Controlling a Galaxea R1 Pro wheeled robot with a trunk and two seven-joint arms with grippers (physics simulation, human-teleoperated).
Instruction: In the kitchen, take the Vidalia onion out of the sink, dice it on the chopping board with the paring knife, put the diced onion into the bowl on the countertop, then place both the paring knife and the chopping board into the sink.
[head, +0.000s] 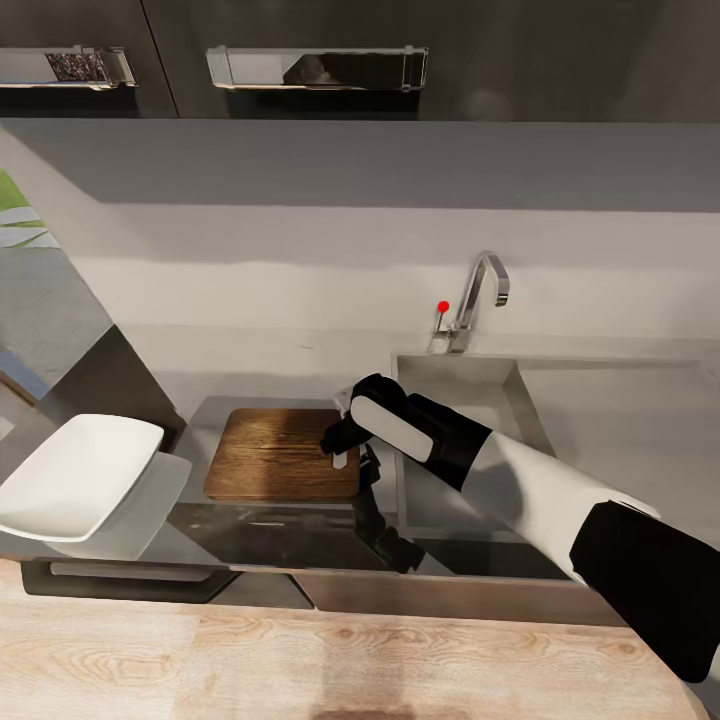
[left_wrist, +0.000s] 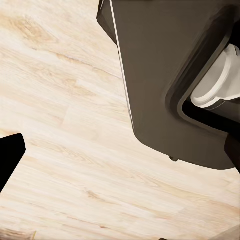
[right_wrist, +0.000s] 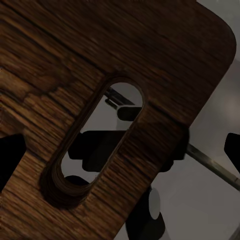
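A robot is standing at a grey kitchen surface (head: 290, 525), reaching its right arm forward and down over a brown wooden chopping board (head: 275, 455). The right pincer (head: 340, 447) is hovering at the board's right end, the end nearest the sink (head: 470, 440). In the right wrist view the board's slot-shaped handle hole (right_wrist: 97, 137) is lying directly below the pincer, and one dark fingertip (right_wrist: 10, 157) is showing at each side of the picture, well apart, so the pincer appears released and grasping nothing.

The step looks like picking up the board by its handle end to carry it to the sink. To do it well, one finger should probably go through or beside the slot and the other under the board's edge, closing firmly before lifting, since a flat board can slip or tilt.

The white bowl (head: 75, 475) is sitting at the surface's left end, apart from the board, and looking bare inside. The steel basin is lying just right of the board; the arm is covering part of it.

No onion or knife can be made out. The left pincer's state cannot be told; the left wrist view is showing pale wooden floor (left_wrist: 65, 150).
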